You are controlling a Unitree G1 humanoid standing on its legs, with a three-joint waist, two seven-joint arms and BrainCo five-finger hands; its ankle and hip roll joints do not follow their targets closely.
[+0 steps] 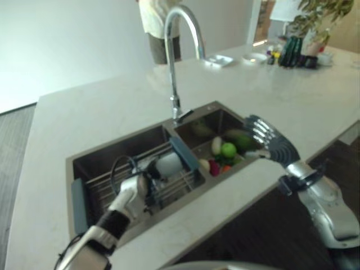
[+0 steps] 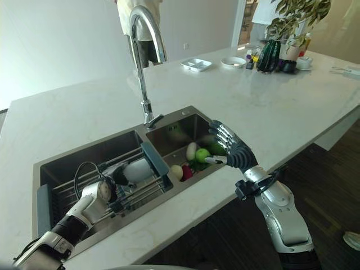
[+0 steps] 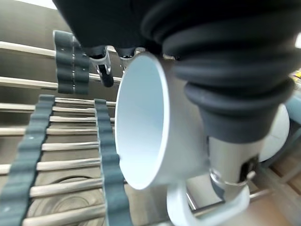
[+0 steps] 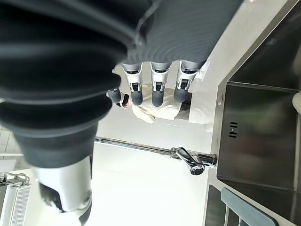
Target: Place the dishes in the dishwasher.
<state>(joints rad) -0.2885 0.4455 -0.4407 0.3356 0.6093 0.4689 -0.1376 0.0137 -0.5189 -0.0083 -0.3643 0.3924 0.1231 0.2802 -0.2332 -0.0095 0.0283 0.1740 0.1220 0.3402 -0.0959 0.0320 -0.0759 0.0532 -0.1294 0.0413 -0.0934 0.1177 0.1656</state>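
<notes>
1. The double stainless-steel sink (image 2: 121,140) is set in a pale, glossy stone counter (image 2: 270,107). It has two basins, left and right, split by a steel divider.
2. The left basin holds a metal rod rack (image 1: 180,181) with ribbed grey-blue end pieces. The left wrist view shows the rods are round and shiny, crossed by ridged rubbery strips.
3. The left hand (image 1: 133,191) is over the rack, fingers open beside one white mug (image 3: 150,122). The left wrist view shows the mug smooth and glazed, open mouth toward the camera, looped handle by the thumb. The mug rests on the rack in the left basin.
4. The mug lies on the rack just beyond the left hand, next to the divider.
5. The right basin holds produce: a green round fruit (image 1: 228,149), a pale oval one (image 1: 216,145) and something red (image 1: 214,166) at the near left. An exact count is not possible.
6. The right hand (image 2: 232,147) hovers over the near right edge of the right basin, fingers straight and spread, holding nothing. The right wrist view shows the dark fingertips in a row.
7. One curved chrome faucet (image 2: 143,62) stands behind the divider.
8. At the far end of the counter are a white tray (image 2: 196,64), a small plate (image 2: 232,61), dark bottles (image 2: 270,55) and a leafy plant (image 2: 298,17).
9. A person (image 2: 138,25) in a light top stands beyond the counter.
</notes>
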